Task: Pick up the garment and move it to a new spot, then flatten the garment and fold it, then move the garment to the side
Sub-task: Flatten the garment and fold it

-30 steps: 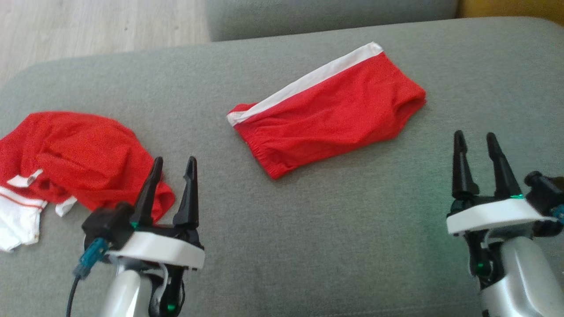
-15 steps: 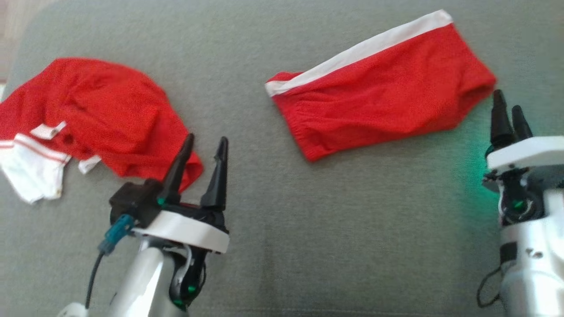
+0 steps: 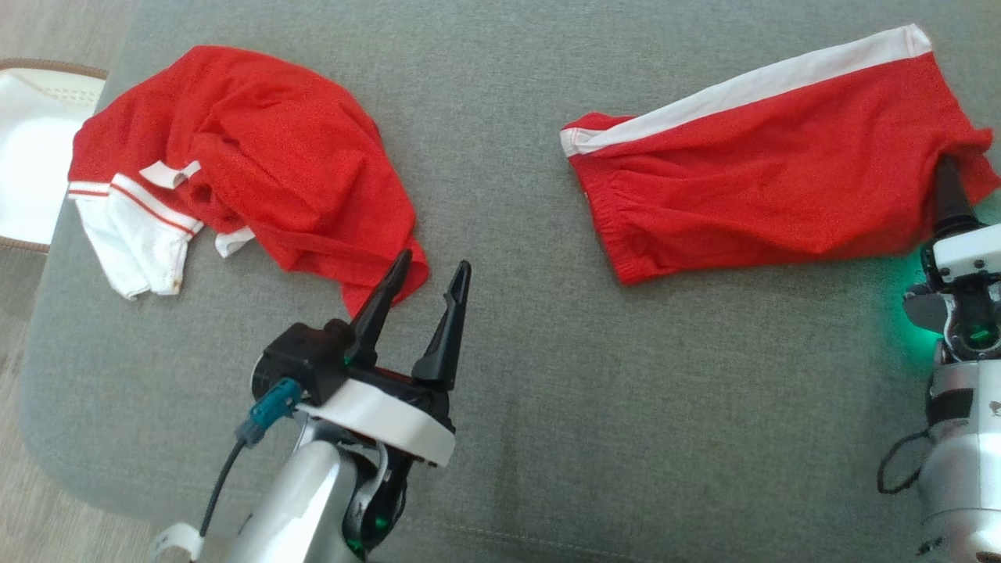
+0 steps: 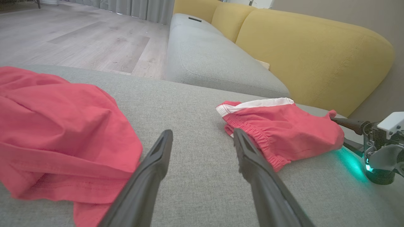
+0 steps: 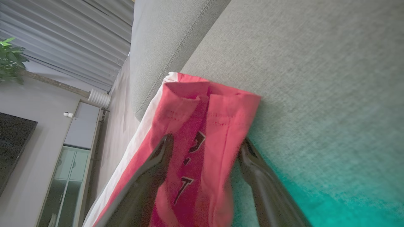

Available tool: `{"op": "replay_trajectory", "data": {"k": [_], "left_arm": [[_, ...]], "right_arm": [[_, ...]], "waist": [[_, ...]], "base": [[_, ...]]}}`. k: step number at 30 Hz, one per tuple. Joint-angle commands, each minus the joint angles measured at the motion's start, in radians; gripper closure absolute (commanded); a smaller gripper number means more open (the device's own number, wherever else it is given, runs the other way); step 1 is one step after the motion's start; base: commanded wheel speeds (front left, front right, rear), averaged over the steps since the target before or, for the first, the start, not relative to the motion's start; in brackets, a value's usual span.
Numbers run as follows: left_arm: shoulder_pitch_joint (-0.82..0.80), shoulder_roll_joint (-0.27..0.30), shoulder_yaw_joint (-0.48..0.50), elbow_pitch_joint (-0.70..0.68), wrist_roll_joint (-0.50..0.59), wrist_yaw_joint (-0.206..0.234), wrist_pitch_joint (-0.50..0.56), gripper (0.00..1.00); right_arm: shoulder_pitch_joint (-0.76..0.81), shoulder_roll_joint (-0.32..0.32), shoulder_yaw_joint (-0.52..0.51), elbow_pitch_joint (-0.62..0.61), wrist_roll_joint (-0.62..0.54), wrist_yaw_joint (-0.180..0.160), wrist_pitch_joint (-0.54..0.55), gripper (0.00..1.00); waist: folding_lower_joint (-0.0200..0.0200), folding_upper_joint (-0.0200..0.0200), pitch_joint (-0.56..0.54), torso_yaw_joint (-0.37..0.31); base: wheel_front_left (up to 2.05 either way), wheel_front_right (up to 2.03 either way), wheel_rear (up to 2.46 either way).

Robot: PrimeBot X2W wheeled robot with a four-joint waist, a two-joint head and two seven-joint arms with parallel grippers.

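head view, white-striped red shorts (image 3: 782, 188), lightly rumpled

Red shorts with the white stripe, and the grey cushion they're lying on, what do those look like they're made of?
Red shorts: thin, soft cloth with a matte finish, probably light cotton or polyester. It wrinkles loosely and gathers at an elastic edge.
Grey cushion: coarse woven upholstery, matte and flecked, with a visible weave and a stitched seam.
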Motion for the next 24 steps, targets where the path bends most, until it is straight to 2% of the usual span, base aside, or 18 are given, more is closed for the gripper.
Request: {"op": "replay_trajectory", "data": {"k": [1, 15, 24], "left_arm": [[-0.021, 0.004, 0.027, -0.03, -0.001, 0.002, -0.006, 0.0], [-0.035, 0.004, 0.0, -0.019, 0.004, 0.003, -0.006, 0.0], [-0.03, 0.004, -0.004, -0.017, 0.0, 0.008, -0.006, 0.0]], "right_arm": [[-0.023, 0.027, 0.025, 0.001, 0.022, -0.001, 0.018, 0.0], [-0.018, 0.017, 0.086, -0.063, 0.053, -0.001, 0.006, 0.0], [-0.054, -0.023, 0.062, 0.042, -0.037, -0.001, -0.014, 0.0]], "waist": [[0.0, 0.0, 0.0, 0.004], [0.0, 0.0, 0.008, 0.018], [0.0, 0.0, 0.011, 0.026]], "base": [[0.0, 0.0, 0.0], [0.0, 0.0, 0.0], [0.0, 0.0, 0.0]]}}
